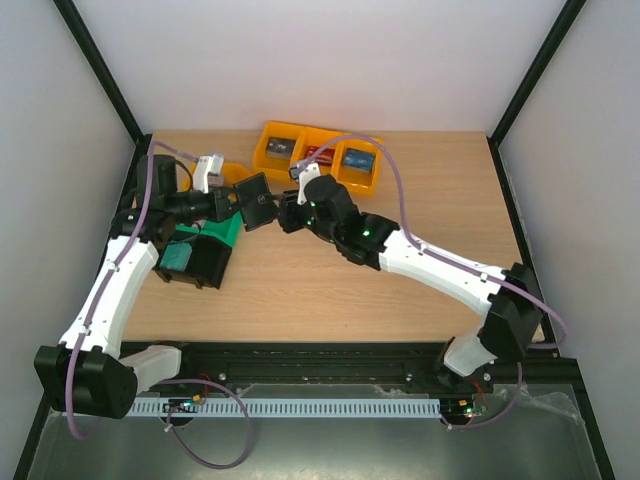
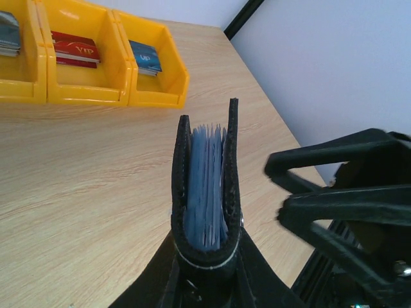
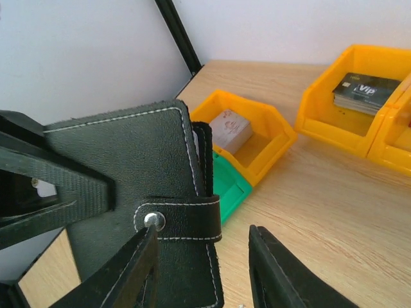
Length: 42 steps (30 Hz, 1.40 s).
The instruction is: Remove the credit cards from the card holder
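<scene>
HOLD: grips card holder [image 2: 205, 192] aloft in clenched left jaws | READY: poises right jaws parted, empty, beside snap tab [image 3: 183, 219] | RISK: may twist it loose if tab yanked sideways

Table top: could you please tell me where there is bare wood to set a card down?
Free: the broad front strip of the table between the black bin and the right arm; also the corner right of the yellow bins. Crowded: rear left, around the card holder and green bin.
</scene>
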Available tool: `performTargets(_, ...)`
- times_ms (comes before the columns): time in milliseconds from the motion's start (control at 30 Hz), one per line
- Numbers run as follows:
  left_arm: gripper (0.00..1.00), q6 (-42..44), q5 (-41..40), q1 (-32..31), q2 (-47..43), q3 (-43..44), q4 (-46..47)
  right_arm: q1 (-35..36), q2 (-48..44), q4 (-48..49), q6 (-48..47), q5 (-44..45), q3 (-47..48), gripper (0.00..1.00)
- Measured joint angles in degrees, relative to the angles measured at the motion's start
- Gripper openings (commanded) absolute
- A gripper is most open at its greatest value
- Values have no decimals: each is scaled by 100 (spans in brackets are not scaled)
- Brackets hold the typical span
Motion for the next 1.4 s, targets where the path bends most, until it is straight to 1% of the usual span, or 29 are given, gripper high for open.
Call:
performTargets(133,2,-39,-9,0,0,0,37,59,282,-33,15,2,157,38)
performTargets(367,2,-55,-17,7,0,0,79,138,546,-127,-109,-269,573,43)
performTargets(467,2,-59,-7,28,0,0,81,179,697,-221,-181,-264,820,42)
performTargets(633,2,-66,-17,85,22,-2,85,188,977,-420,-247,4,1169,33)
performTargets(833,2,-90,-28,114,79,-87,98,197,1154,-610,-269,254,1261,33)
performTargets(900,2,-87,-31,114,98,-96,81,210,1185,-627,-267,317,1266,31)
performTargets(1000,2,-87,-72,116,116,-107,85,236,1268,-693,-267,450,1366,24)
performTargets(1100,2,-87,-131,122,129,-118,98,291,1388,-813,-258,605,1526,13)
performTargets(1167,2,-83,-149,136,131,-131,94,310,1434,-866,-291,649,1574,3)
performTargets(1400,2,-83,-155,146,155,-162,79,343,1462,-990,-337,894,1613,2)
